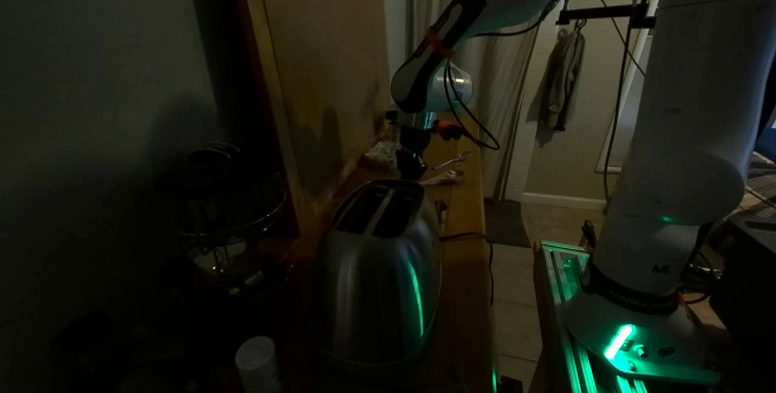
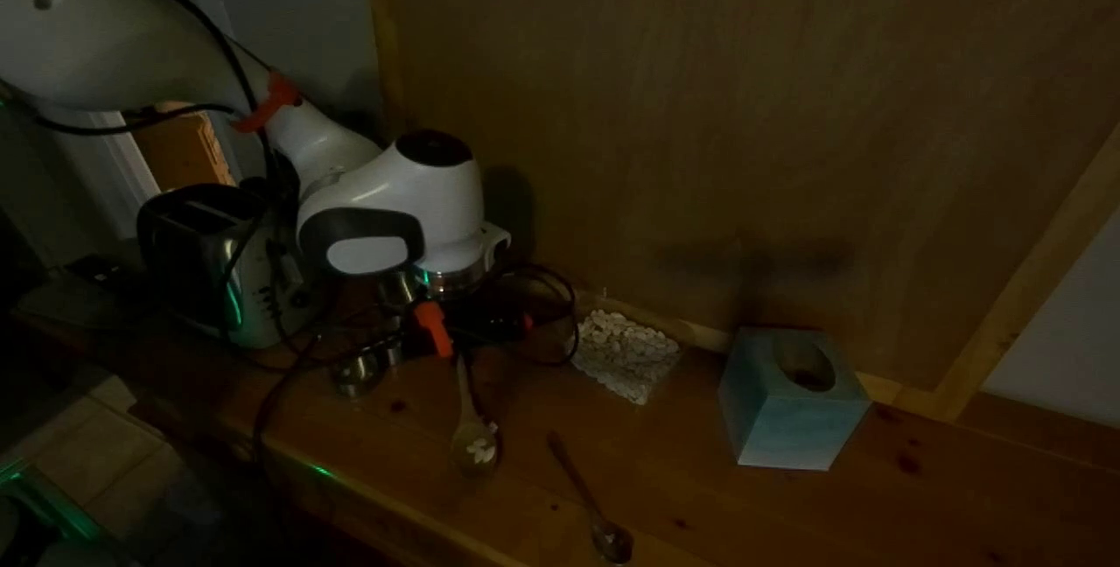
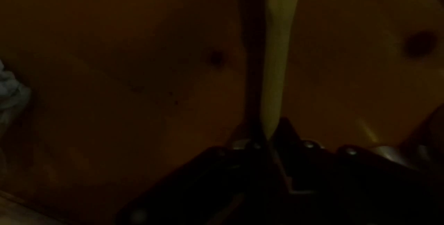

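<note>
Wooden spoon (image 2: 469, 416), held by handle (image 3: 277, 55)

Claw (image 3: 270, 133): closed on handle end. Bowl (image 2: 462, 451), bearing pale pieces (image 2: 481, 451), was seen near the table (image 2: 744, 514) edge. Grasping was judged in hand; a level lift seemed called for. Bag (image 2: 626, 355) was noted beyond.

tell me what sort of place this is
Most likely a home kitchen, though the dim light hides much of it: a two-slot toaster and a wooden spoon share a wooden counter with a tissue box.
</note>
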Robot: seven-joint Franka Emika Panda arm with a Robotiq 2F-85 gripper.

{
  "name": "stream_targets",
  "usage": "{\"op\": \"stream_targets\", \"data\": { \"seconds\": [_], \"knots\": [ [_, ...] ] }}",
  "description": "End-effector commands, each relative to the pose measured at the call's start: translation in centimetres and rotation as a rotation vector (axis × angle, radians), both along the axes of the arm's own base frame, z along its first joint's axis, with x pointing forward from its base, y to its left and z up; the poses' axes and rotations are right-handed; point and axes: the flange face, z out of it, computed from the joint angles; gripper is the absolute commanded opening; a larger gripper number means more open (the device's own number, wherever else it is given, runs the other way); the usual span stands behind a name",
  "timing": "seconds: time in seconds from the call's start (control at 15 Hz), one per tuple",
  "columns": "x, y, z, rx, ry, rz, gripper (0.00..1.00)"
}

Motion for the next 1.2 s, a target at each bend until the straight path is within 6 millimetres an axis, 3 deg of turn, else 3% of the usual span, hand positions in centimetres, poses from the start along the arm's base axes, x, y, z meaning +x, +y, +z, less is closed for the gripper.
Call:
{"op": "stream_targets", "data": {
  "seconds": [0.0, 0.47, 1.07, 1.13],
  "knots": [
    [-0.2, 2.1, 2.4, -0.011, -0.017, 0.035, 0.04],
    [0.1, 5.1, 5.7, -0.030, -0.035, 0.101, 0.04],
    [0.2, 11.4, 9.4, 0.025, 0.030, 0.187, 0.04],
    [0.9, 10.2, 8.4, 0.032, 0.012, 0.178, 0.04]
  ]
}}
